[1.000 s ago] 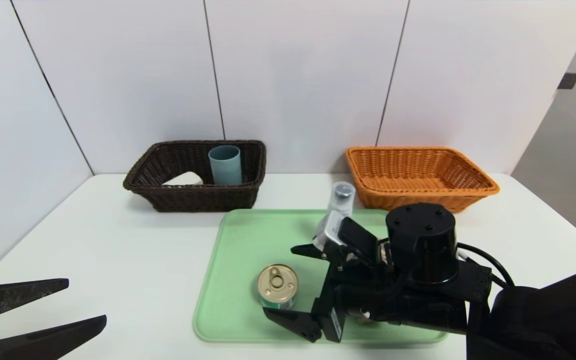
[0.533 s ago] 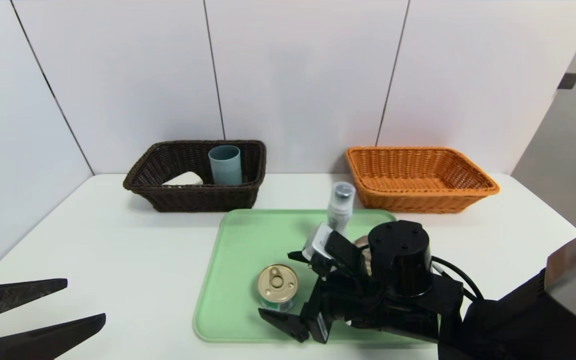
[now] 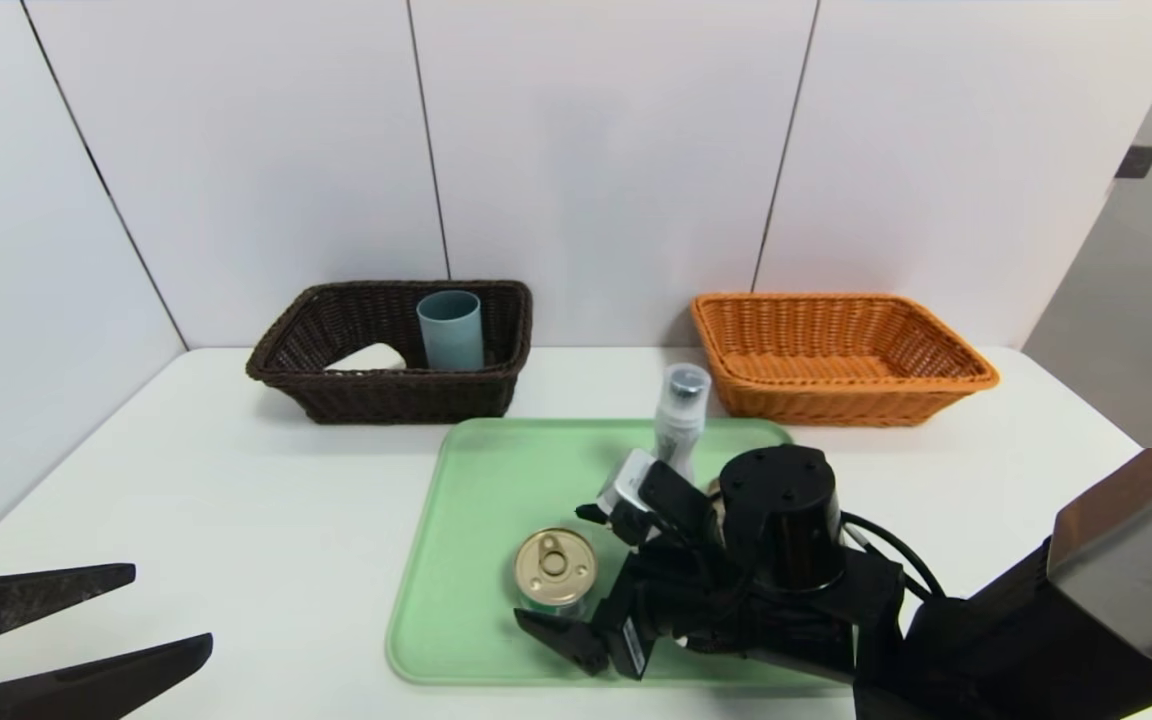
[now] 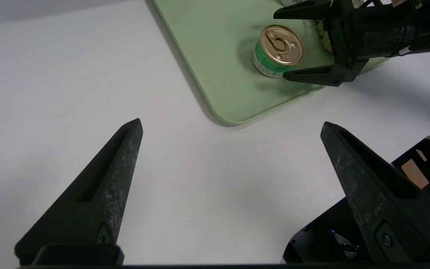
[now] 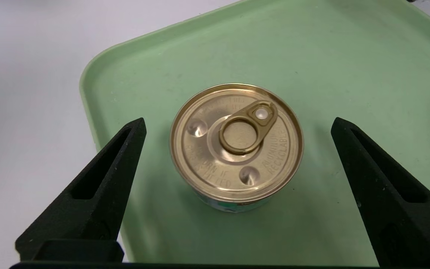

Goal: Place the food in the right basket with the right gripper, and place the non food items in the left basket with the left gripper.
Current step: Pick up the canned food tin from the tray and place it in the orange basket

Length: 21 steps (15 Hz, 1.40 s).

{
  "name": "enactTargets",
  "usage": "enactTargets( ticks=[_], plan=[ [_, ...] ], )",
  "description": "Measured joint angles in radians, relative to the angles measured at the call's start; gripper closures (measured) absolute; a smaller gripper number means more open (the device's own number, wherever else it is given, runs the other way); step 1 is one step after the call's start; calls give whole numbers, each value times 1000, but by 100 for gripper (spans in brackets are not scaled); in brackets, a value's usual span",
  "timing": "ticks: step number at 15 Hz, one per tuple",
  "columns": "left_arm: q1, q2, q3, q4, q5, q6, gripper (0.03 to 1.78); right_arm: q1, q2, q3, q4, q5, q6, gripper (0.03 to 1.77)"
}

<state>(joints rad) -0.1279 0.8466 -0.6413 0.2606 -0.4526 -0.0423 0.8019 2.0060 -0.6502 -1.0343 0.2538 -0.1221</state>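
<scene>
Pincers of my left gripper (image 3: 171, 612) hang released at the near left, over the white table (image 3: 266, 520), with nothing between them; I have that arm parked. To the right of it, over the near part of the green tray (image 3: 466, 520), I have my right gripper (image 3: 561, 565) down low at the tin can (image 3: 555, 570). Its two fingers are spread wide, one to each side of the can, and I am not gripping it. The can stands upright on the tray, gold lid and pull tab facing up, green label below. Under my right arm I can see bits of a tan thing (image 4: 325, 37) on the tray, mostly hidden by the arm.

Farther back, a clear-capped bottle (image 3: 681, 415) stands upright near the tray's far edge. Beyond the tray on the left sits the dark brown basket (image 3: 406, 398), where I see a white soap bar (image 3: 370, 358) and, to the right of it, a blue-grey cup (image 3: 453, 335). Beyond the tray on the right sits the orange basket (image 3: 836, 405), with nothing visible inside.
</scene>
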Motion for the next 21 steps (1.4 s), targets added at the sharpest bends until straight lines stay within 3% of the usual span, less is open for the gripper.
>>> enactTargets(
  ticks=[2, 19, 21],
  plan=[
    [0, 0, 0, 0, -1, 0, 12, 0, 14, -9, -4, -19, 0, 9],
    [1, -5, 17, -5, -1, 0, 12, 12, 65, -29, -16, -21, -1, 9],
    [1, -5, 17, -5, -1, 0, 12, 13, 66, -29, -17, -21, -2, 35]
  ],
)
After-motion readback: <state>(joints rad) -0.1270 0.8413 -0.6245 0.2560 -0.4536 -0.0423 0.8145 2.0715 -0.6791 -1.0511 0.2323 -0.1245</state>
